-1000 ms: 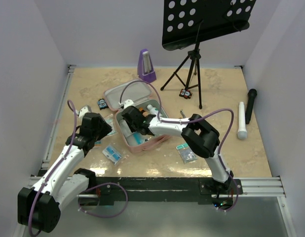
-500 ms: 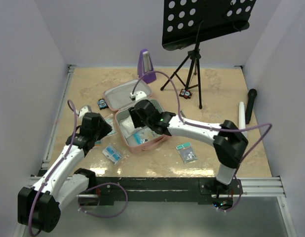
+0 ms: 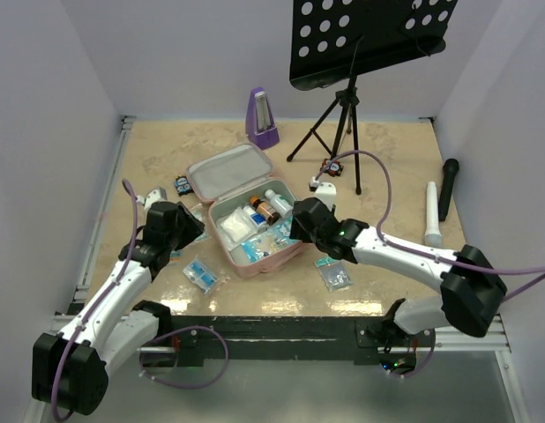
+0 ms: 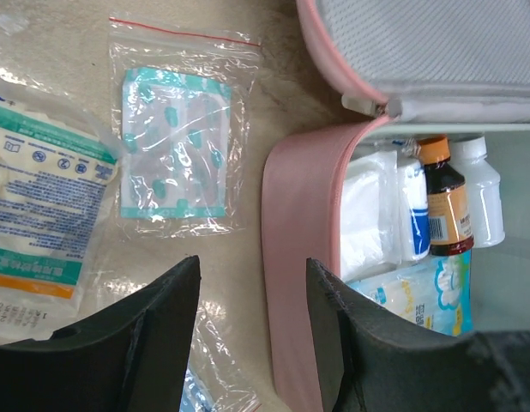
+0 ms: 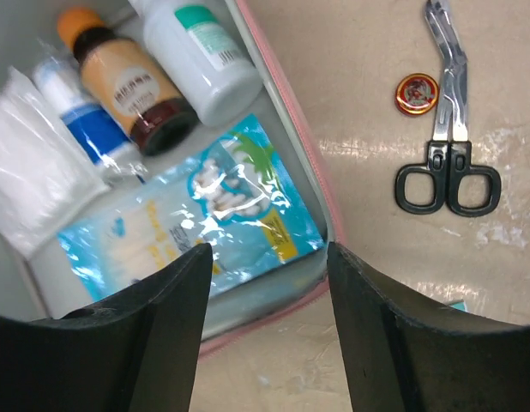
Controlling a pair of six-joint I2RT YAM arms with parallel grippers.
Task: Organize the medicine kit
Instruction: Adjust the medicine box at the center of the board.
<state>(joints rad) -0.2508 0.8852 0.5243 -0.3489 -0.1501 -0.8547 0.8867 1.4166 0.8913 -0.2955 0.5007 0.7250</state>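
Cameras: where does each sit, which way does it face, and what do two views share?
Top external: above and behind the robot, looking down at the table; the left arm and right arm show.
Left wrist: on the left arm, looking down at the kit wall and a pill bag; open left end effector shows.
Right wrist: on the right arm, looking down at the kit's contents and scissors; open right end effector shows.
Shared: both wrist views show the brown bottle.

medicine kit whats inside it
Inside the medicine kit: a brown bottle, a white bottle, a blue tube, white gauze and a blue packet. Anything beneath the gauze and packet is covered.
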